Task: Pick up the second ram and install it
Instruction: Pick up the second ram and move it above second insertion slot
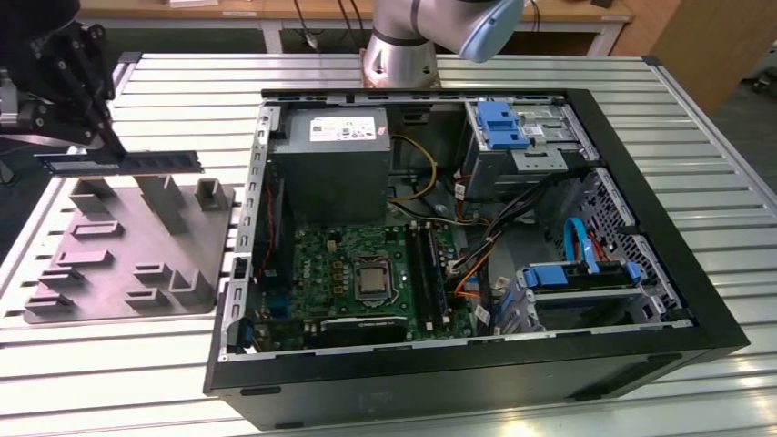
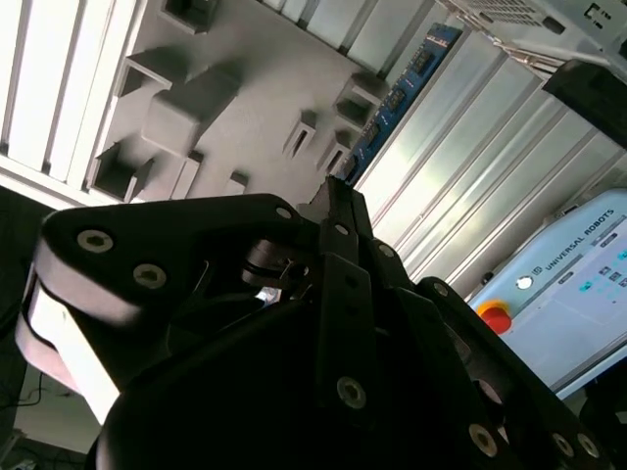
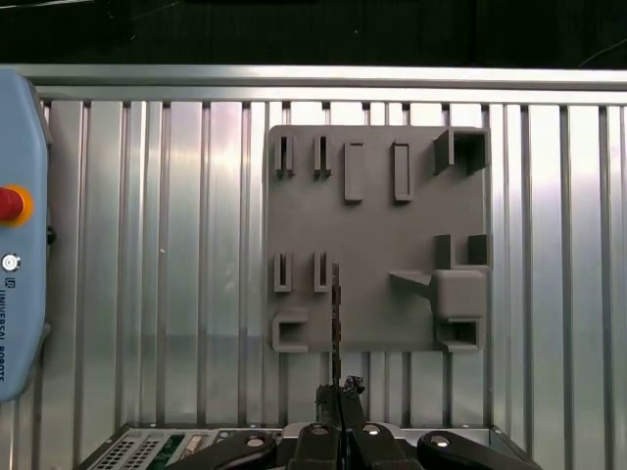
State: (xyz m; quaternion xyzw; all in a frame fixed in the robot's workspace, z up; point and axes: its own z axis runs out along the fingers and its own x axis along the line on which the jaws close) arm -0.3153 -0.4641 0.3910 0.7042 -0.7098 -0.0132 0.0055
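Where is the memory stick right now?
The RAM stick is at the exterior view's left, held by the gripper above the grey holder plate, outside the open computer case.

Slatted table [image 1: 158,100] under grey tray [image 1: 122,244], computer case [image 1: 486,371].

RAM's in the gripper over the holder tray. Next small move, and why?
Probably carry it toward the exterior view's right, over the open case. The gripper holds the RAM stick above the grey tray, away from the case, and the memory slots sit on the board inside it.
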